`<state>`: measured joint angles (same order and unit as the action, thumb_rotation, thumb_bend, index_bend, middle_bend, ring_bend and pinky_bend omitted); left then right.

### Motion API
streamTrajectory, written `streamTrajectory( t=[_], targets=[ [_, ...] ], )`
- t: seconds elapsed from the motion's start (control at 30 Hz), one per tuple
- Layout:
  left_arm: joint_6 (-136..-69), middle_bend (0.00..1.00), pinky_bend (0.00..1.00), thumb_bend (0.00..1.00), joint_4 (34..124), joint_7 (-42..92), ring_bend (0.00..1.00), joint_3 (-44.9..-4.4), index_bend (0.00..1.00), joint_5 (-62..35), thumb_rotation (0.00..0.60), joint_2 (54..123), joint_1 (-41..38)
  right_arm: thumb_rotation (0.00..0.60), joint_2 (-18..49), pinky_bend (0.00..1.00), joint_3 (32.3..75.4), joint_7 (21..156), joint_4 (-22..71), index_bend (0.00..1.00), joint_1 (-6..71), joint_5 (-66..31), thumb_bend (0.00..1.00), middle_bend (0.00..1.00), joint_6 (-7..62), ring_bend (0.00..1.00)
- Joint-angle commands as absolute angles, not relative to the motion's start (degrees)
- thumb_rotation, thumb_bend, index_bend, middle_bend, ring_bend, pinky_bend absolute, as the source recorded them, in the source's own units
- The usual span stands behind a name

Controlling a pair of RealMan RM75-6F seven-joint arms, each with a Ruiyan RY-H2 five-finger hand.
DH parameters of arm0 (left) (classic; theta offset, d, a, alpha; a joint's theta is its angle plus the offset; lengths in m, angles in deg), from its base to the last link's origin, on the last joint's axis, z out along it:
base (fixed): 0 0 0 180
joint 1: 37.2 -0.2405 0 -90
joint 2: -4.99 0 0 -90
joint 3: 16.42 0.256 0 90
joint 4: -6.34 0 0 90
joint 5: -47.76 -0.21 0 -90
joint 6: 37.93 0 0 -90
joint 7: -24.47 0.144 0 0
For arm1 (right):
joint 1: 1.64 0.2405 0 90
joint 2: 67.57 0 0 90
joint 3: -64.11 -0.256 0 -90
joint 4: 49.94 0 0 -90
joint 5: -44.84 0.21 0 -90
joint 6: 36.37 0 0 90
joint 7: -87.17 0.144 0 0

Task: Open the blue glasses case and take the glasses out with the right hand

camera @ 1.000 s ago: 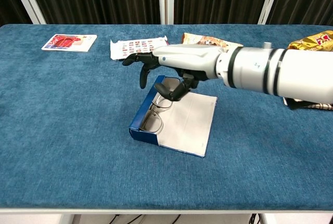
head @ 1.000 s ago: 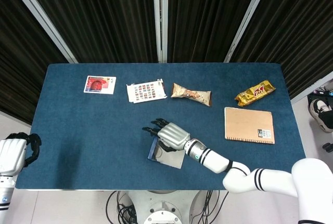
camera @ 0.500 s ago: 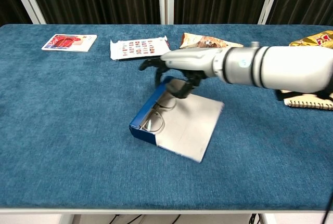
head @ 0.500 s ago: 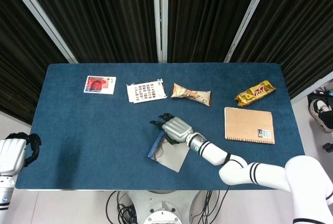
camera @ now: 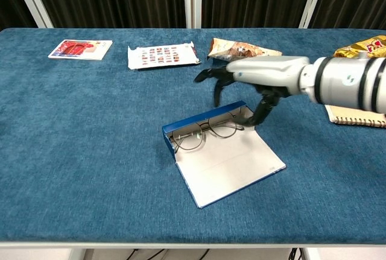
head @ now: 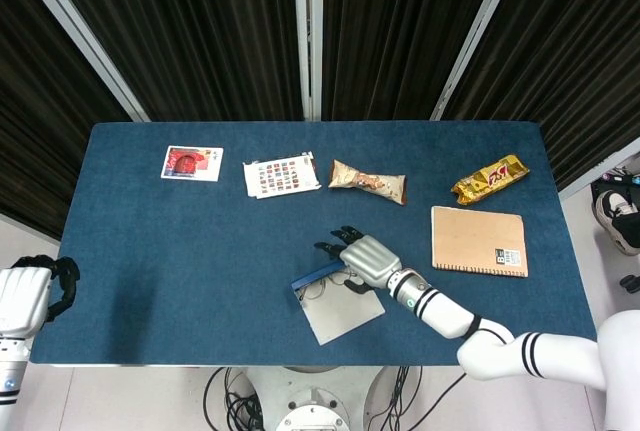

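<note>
Glasses [camera: 208, 136] in open case [camera: 232, 166], right robot hand [camera: 253, 82] touching.

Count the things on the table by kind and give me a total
Snack packs: 2, one brown, one yellow
Cards: 2, one red, one patterned
Notebook: 1
Glasses case: 1
Glasses: 1
Total: 7

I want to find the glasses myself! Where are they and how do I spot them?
Look at the blue table, near the front middle, where an open blue glasses case lies flat beside the right robot hand. The glasses rest inside along its blue edge. They are the only thin wire thing with two round lenses; everything around is paper or wrappers.
</note>
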<state>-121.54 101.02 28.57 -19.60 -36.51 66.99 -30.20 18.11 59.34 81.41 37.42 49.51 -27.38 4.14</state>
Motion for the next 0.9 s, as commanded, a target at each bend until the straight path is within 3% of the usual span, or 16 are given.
streamTrajectory(
  t=[0.03,0.33,0.9],
  targets=[
    [-121.5,0.64,0.44,0.58,101.0,28.5,0.45,-19.6,0.66,-36.5,0.6,67.0,-30.2,0.6,20.1,0.0,58.6,80.7,35.7,0.19,51.0,-26.9,0.32,0.26,2.5,0.0],
    [-121.4,0.64,0.44,0.58,100.9,28.1,0.45,-19.6,0.66,-36.5,0.6,66.9,-30.2,0.6,23.2,0.0,57.5,79.2,32.3,0.32,53.1,-24.3,0.45,0.26,0.5,0.0],
    [-121.4,0.64,0.44,0.58,101.0,27.9,0.45,-19.6,0.66,-36.6,0.6,66.8,-30.2,0.6,24.1,0.0,57.5,79.6,31.0,0.43,53.6,-23.6,0.48,0.27,0.0,0.0]
  ],
)
